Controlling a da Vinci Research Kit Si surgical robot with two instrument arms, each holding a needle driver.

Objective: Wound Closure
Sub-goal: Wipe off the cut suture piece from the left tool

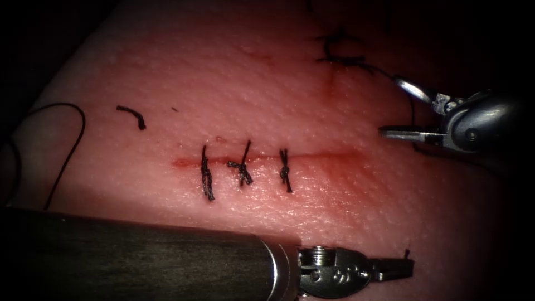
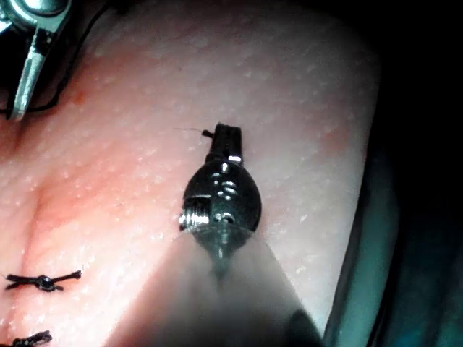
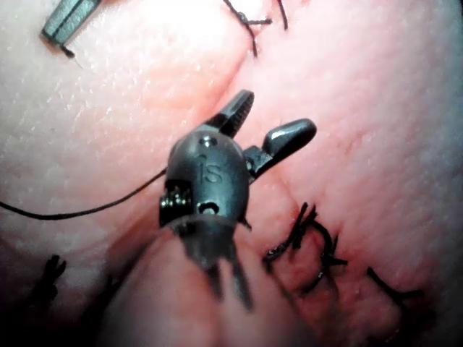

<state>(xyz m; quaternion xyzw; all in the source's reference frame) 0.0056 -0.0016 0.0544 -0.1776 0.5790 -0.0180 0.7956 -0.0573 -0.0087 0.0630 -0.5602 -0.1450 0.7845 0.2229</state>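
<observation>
The left arm's tool lies nearest the endoscope, its dark shaft stretched across the foreground below the cut, jaws pressed together on a short cut end of thread that sticks up from their tip. From the left wrist camera, the same tool points away over bare tissue with a fine strand at its tip. The horizontal cut runs across the middle of the tissue, crossed by three knotted stitches, with red fluid pooled at its left end. The right arm's tool hovers to the right of the cut, jaws spread wide and holding nothing; a dark thread runs between them. A loose scrap of thread lies above the cut on the left, and a long strand curves along the tissue's left edge. Where the needle is cannot be told.
</observation>
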